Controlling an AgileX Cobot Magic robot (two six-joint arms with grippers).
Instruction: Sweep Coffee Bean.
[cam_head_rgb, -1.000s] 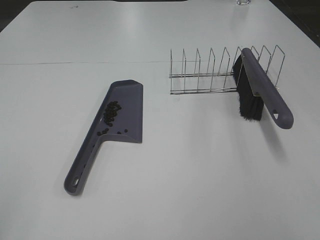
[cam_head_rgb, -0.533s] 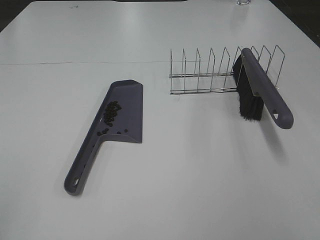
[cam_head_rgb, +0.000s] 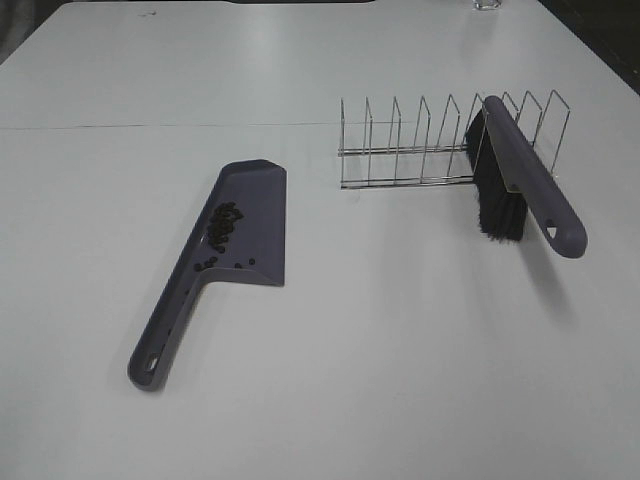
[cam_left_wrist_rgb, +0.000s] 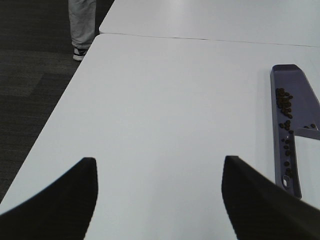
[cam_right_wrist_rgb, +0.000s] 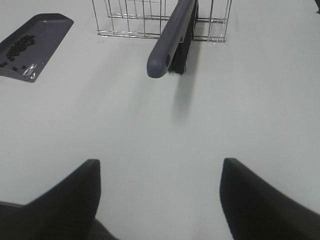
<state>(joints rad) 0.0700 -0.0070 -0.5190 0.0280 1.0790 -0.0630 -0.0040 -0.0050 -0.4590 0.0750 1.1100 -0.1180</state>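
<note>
The coffee beans (cam_head_rgb: 222, 228) lie in a loose dark cluster inside the purple dustpan (cam_head_rgb: 255, 215), which rests flat on the white table left of centre. They also show in the left wrist view (cam_left_wrist_rgb: 284, 102) and the right wrist view (cam_right_wrist_rgb: 18, 46). The purple brush (cam_head_rgb: 525, 175) with black bristles (cam_head_rgb: 497, 205) leans in the wire rack (cam_head_rgb: 420, 145) at the right. My left gripper (cam_left_wrist_rgb: 157, 200) is open and empty, well left of the dustpan (cam_left_wrist_rgb: 295, 95). My right gripper (cam_right_wrist_rgb: 160, 200) is open and empty, on the near side of the brush (cam_right_wrist_rgb: 172, 37).
The white table's (cam_head_rgb: 380, 340) left edge borders dark floor (cam_left_wrist_rgb: 30, 90) in the left wrist view, where a person's legs (cam_left_wrist_rgb: 82, 25) stand. A seam (cam_head_rgb: 150, 126) crosses the table behind the dustpan.
</note>
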